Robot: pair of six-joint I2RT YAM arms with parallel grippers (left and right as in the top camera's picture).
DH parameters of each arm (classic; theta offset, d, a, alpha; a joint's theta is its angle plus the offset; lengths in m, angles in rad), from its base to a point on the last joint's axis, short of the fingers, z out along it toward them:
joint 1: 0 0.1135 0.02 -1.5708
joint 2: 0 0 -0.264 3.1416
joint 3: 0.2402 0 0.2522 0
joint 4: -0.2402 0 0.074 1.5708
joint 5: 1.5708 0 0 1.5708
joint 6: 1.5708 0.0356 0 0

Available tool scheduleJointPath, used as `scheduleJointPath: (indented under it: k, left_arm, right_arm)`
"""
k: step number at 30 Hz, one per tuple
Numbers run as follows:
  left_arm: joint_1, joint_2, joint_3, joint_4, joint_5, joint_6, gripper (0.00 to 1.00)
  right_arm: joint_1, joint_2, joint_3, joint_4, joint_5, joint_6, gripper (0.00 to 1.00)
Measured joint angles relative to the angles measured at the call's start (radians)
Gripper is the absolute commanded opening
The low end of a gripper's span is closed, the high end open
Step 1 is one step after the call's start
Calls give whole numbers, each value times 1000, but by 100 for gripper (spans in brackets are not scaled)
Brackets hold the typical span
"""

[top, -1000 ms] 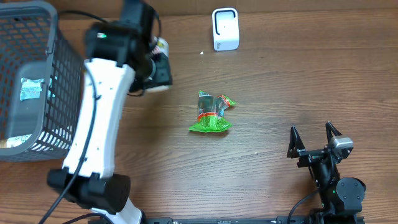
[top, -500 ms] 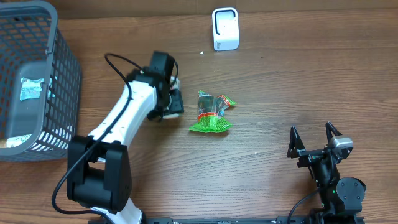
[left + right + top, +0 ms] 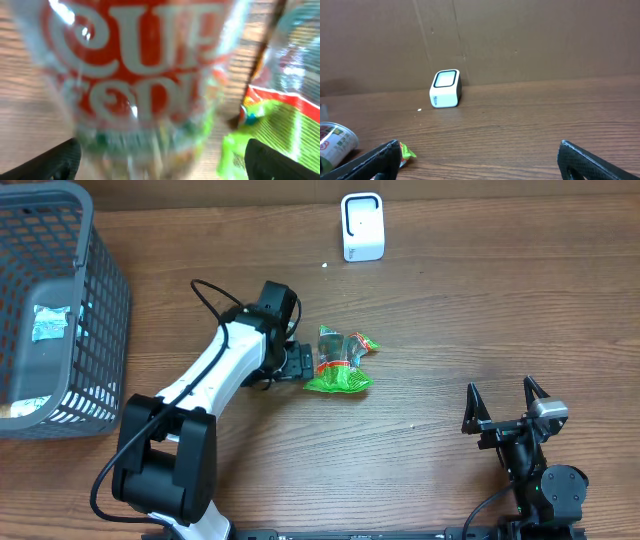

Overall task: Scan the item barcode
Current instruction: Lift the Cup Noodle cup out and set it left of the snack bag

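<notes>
The left arm [image 3: 225,370] hung low over the desk [image 3: 480,300], jaws spread wide around a noodle cup [image 3: 140,90] lying on its side, in front of the white scanner [image 3: 362,225], slightly left. A green packet [image 3: 342,368] just beside the cup crowded any grip; lifting away clear of the cup just set down looked wisest. The right arm [image 3: 540,470] sat far from the scanner, jaws wide, empty. A grey basket [image 3: 100,310] stood well left of the scanner.

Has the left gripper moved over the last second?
Yes. The left gripper swung right and down in the overhead view, away from the basket, up to the green packet.
</notes>
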Motion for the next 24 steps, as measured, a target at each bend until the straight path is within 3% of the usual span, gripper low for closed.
scheduleJointPath:
  k: [12,19,24]
  left_arm:
    - [76,-2,777,-417,-4,11,100]
    - [327,-3,1135,-502,-5,6,100]
    - [569,-6,1210,-464,-6,-32,100]
  right_arm:
    - [0,0,0,1,0,0,100]
    - [0,0,0,0,0,0,100]
    - [0,0,0,0,0,0,100]
